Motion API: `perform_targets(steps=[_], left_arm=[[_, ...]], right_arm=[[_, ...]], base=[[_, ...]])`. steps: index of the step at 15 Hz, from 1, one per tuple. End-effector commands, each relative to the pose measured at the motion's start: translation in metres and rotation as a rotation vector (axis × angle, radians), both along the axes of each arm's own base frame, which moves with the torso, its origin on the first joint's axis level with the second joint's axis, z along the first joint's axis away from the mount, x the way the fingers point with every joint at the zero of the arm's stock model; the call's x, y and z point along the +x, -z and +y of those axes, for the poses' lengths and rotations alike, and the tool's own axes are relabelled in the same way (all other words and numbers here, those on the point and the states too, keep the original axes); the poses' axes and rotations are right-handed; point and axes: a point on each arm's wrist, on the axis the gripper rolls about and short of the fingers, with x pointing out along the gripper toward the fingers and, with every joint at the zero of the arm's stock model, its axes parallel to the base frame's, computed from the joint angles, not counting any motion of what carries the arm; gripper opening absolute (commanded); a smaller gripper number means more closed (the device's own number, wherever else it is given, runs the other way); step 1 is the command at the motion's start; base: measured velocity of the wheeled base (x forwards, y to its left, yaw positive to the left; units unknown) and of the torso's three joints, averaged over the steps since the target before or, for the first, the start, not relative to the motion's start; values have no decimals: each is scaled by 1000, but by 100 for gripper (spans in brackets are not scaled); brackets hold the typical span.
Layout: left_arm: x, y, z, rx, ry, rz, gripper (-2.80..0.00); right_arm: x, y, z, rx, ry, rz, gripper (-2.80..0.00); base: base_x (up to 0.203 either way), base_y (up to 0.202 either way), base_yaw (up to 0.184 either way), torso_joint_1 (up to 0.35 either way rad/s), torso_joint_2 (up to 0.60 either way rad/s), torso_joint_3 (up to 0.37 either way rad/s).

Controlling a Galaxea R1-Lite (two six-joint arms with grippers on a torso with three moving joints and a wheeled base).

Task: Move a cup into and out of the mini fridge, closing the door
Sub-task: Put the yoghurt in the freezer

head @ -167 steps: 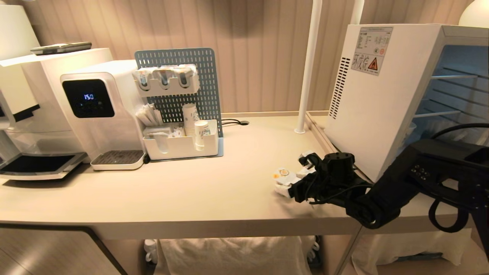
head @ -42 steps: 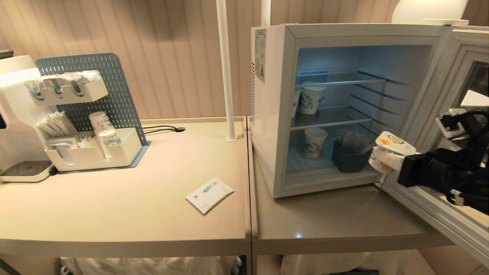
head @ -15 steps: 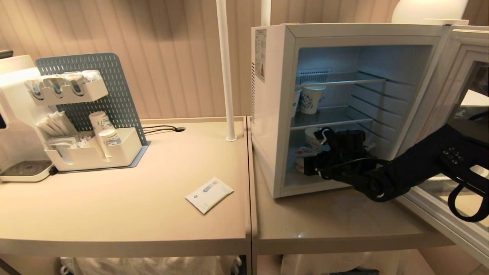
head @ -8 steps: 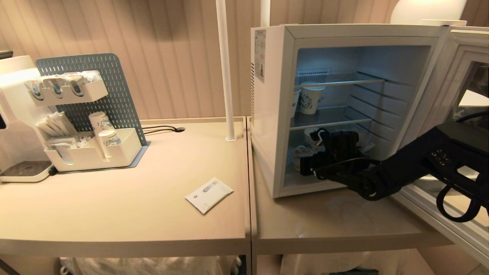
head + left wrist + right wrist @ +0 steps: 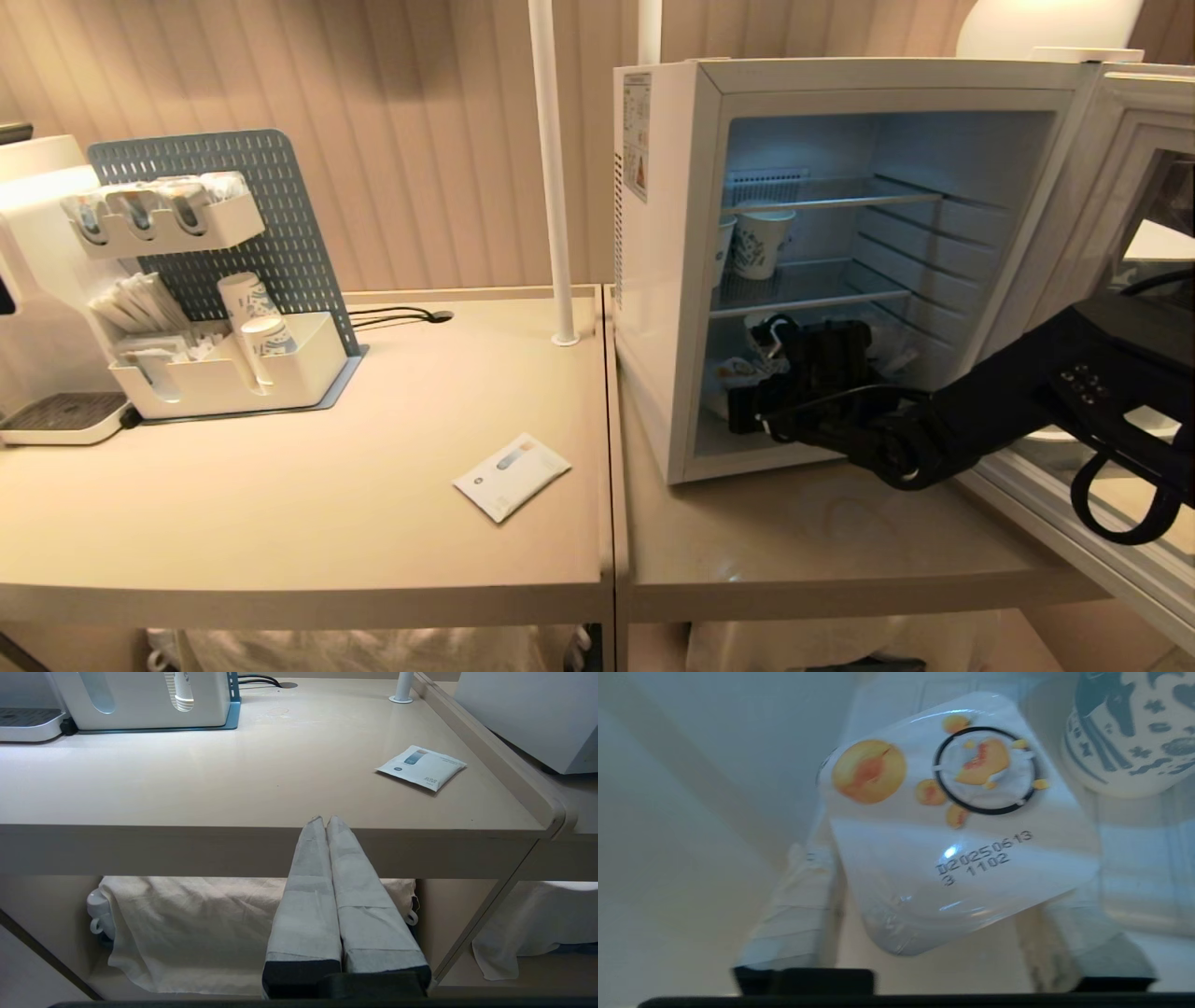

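Reaching into the open mini fridge: cup on the bottom level, right fingers apart

- Mini fridge (image 5: 665,280): white, on the right-hand table, interior lit, wire shelves visible
- Door (image 5: 1111,215): swung wide open to the right, pale frame around dark glass
- Right gripper (image 5: 747,387): inside the lowest compartment, near the left wall; fingers (image 5: 794,919) stand apart on either side of the cup, with a gap showing between each finger and the cup's side
- Cup (image 5: 957,826): small, white, foil lid printed with peach pictures and a date code; sits in the bottom compartment between the right fingers, just beside a patterned paper cup (image 5: 1129,732)
- Second paper cup (image 5: 761,241): on the middle shelf, at the left
- Left gripper (image 5: 327,826): parked below the front edge of the left table (image 5: 187,788), fingers pressed together, holding nothing
- Flat white packet (image 5: 512,476): on the left table, near its right edge
- Organiser tray with blue pegboard (image 5: 233,280): at the back left, holding paper cups and sachets
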Motion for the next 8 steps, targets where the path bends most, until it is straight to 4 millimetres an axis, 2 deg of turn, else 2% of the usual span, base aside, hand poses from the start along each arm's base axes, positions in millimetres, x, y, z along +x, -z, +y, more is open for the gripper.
perform_targets(steps=[1,8], left_arm=[[0,0,0,0,-1,3,-280],[0,0,0,-2,-1,3,-280]], right_arm=[[-4,-10,-2,7,3,-19,0],[-19,-18,-8,5,2,-11,0]], base=[[0,0,0,0,0,0],[0,0,0,0,0,0]])
